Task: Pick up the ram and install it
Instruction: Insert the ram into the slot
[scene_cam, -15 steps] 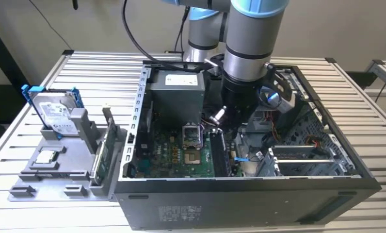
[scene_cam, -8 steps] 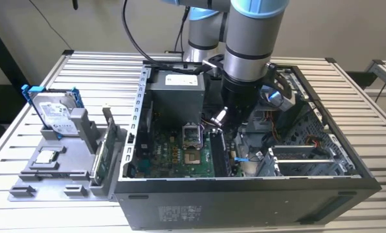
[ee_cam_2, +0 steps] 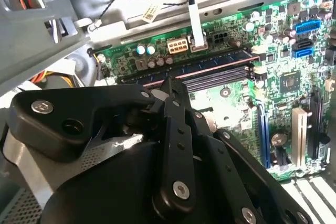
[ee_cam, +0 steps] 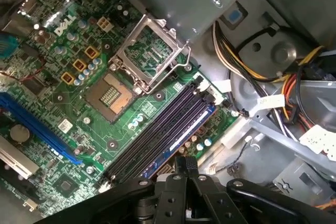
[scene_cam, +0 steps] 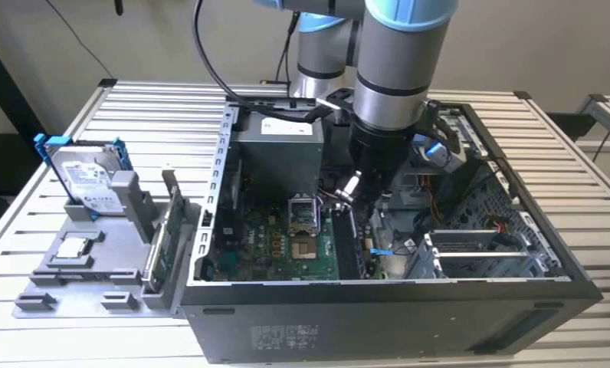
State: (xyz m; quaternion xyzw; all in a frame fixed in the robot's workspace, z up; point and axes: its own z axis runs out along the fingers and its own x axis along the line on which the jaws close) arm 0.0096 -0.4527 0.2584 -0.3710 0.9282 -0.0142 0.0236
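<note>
The ram (ee_cam_2: pixel 210 62) is a long dark strip with dark chips, standing on edge in the memory slot nearest the motherboard's edge; it shows as a bluish strip (ee_cam: pixel 181 140) in the first wrist view. The dark memory slots (ee_cam: pixel 157 135) beside it hold nothing. My gripper (ee_cam_2: pixel 170 83) is down inside the open computer case (scene_cam: pixel 550 261), and its black fingertips are together just over the ram's long edge near one end. Its tips (ee_cam: pixel 185 164) look shut with nothing between them. In the exterior view the gripper (scene_cam: pixel 351 193) hangs over the slots on the green motherboard (scene_cam: pixel 274 245).
An open processor socket (ee_cam: pixel 149 51) lies beside the slots. Cable bundles (ee_cam: pixel 294 93) and the drive cage (scene_cam: pixel 469 245) crowd the case on the exterior view's right. On the exterior view's left a grey holder (scene_cam: pixel 80 276) carries a hard drive (scene_cam: pixel 85 180) and a green expansion card (scene_cam: pixel 167 230).
</note>
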